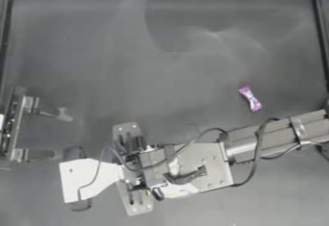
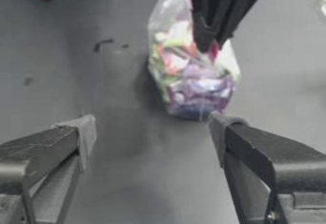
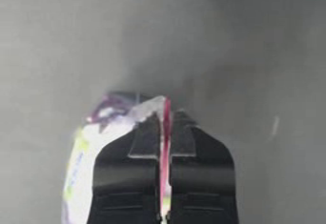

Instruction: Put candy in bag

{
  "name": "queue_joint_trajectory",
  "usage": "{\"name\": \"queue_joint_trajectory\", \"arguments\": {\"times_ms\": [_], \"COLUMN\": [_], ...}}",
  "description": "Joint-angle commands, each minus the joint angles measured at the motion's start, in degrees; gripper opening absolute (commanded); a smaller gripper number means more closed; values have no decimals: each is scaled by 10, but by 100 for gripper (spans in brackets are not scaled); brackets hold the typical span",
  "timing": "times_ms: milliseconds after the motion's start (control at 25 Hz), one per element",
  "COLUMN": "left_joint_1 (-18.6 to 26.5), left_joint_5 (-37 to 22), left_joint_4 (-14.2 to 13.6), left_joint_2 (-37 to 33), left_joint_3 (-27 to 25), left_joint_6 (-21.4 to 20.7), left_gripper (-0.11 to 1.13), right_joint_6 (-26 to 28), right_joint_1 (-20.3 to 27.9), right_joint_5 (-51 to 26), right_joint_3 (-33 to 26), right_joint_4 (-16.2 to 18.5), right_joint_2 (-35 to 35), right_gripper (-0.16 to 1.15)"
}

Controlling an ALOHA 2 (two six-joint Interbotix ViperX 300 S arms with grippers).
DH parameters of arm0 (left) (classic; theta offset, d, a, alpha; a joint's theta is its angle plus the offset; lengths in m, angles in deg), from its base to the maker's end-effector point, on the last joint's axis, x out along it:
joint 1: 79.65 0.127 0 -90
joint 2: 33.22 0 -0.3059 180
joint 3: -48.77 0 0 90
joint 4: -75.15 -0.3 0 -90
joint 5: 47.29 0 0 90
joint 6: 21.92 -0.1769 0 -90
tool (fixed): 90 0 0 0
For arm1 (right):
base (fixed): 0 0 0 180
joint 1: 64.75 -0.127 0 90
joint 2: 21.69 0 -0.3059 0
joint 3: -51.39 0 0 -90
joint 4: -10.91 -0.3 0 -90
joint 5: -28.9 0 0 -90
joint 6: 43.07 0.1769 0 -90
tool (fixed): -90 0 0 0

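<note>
The candy (image 1: 250,98), a single pink-and-purple wrapped sweet with twisted ends, lay alone on the dark table (image 1: 160,52), close beside the right arm's forearm, toward the right side in the top view. We saw one bag (image 2: 191,70), a clear plastic pouch full of mixed colourful sweets, hanging above the table from the right gripper (image 3: 164,123), whose jaws were pinched tight on the pink strip along the bag's top edge. That arm reached in from the right across the lower middle of the top view, where the arm itself hid most of the bag. The left gripper (image 2: 153,137) was drawn back at the left side, jaws spread wide and holding nothing, and it looked across the table at the hanging bag, with the candy farther off. We judged that the task stood at the holding step: the bag was lifted and presented, the candy not yet picked up. We could not tell whether the bag's mouth was open. The next move, in our view, called for the left gripper to travel to the candy, close on it, and carry it to the bag's top.
</note>
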Motion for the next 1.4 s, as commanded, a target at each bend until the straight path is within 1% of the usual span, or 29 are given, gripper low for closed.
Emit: {"name": "queue_joint_trajectory", "arguments": {"times_ms": [40,360,520,640,760,880,1000,1120,1200,1400], "left_joint_1": [-1,-11,-24,-40,-54,-61,-62,-66,-68,-72], "left_joint_5": [18,48,76,118,143,148,156,173,182,203], "left_joint_4": [6,11,28,43,55,55,55,56,59,78], "left_joint_2": [33,72,93,120,160,209,249,267,274,293], "left_joint_3": [11,18,19,19,33,62,83,98,104,112], "left_joint_6": [1,1,1,1,-2,-4,-5,-5,-5,-5], "left_gripper": [101,101,101,101,101,101,101,101,101,101], "right_joint_6": [1,11,16,21,23,24,31,43,47,57], "right_joint_1": [-1,7,9,9,9,9,9,9,9,9], "right_joint_5": [21,50,54,62,65,76,89,97,106,129], "right_joint_3": [3,41,55,65,73,85,100,115,124,149], "right_joint_4": [1,3,3,3,3,4,15,31,34,38], "right_joint_2": [-40,-72,-83,-86,-92,-102,-112,-120,-126,-136], "right_gripper": [5,5,5,5,5,5,5,5,5,5]}}
